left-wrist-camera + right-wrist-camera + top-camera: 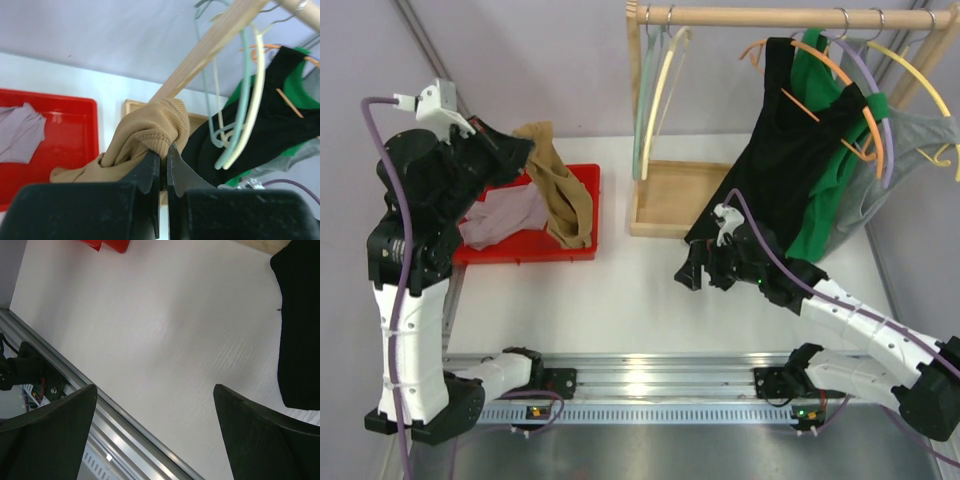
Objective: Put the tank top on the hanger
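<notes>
My left gripper (517, 150) is shut on the tan tank top (560, 195) and holds it up over the red tray (525, 250); the cloth hangs down in a bunch. In the left wrist view the tank top (145, 135) is pinched between the closed fingers (150, 170) of the left gripper (164, 152). The cream hanger (665, 90) hangs on the wooden rail at the left end beside a pale green hanger (645, 100); it also shows in the left wrist view (250, 110). My right gripper (692, 270) is open and empty above the white table, as the right wrist view (155, 405) shows.
A pale grey-lilac garment (505, 220) lies in the red tray. The wooden rack (780, 15) holds a black top (775, 160), a green garment (835, 170), a grey garment and orange, lilac and yellow hangers. The rack's wooden base (675, 195) stands right of the tray.
</notes>
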